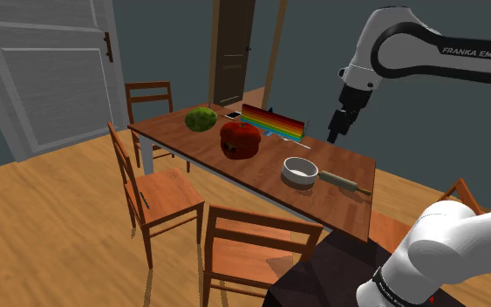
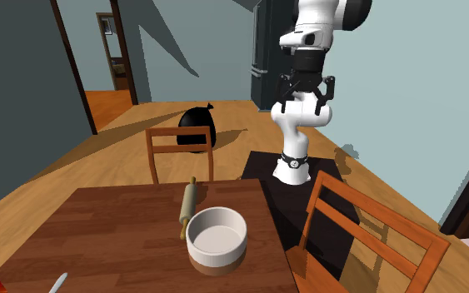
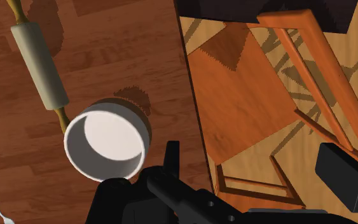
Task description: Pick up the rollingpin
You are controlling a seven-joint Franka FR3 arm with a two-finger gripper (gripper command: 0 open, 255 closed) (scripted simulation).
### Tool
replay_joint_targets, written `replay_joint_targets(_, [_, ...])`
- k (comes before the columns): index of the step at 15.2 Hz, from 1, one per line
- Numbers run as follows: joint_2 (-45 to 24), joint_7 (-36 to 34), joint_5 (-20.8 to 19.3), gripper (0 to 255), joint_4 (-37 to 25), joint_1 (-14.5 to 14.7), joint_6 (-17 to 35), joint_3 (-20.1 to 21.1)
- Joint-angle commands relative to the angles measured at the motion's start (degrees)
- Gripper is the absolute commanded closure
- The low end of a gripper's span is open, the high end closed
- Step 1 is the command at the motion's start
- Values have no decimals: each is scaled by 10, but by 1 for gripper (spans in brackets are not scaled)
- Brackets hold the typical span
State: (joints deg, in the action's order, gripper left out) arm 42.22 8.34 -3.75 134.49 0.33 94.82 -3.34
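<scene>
The rollingpin (image 3: pixel 39 67) lies flat on the table (image 2: pixel 99 225) near the edge facing the stand, just beside a white bowl (image 3: pixel 106 143). The gripper (image 2: pixel 301 108) hangs high above that edge, fingers spread apart, holding nothing

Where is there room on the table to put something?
Bare wood: between the red round thing and the white bowl, along the table's chair-side edge. Crowded: the far end, with the green ball and rainbow-striped thing; the rolling pin lies beside the bowl.
</scene>
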Motion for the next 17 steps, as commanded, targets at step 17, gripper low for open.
replay_joint_targets(17, [-124, 172, -83, 0, 99, -56, 224, -175])
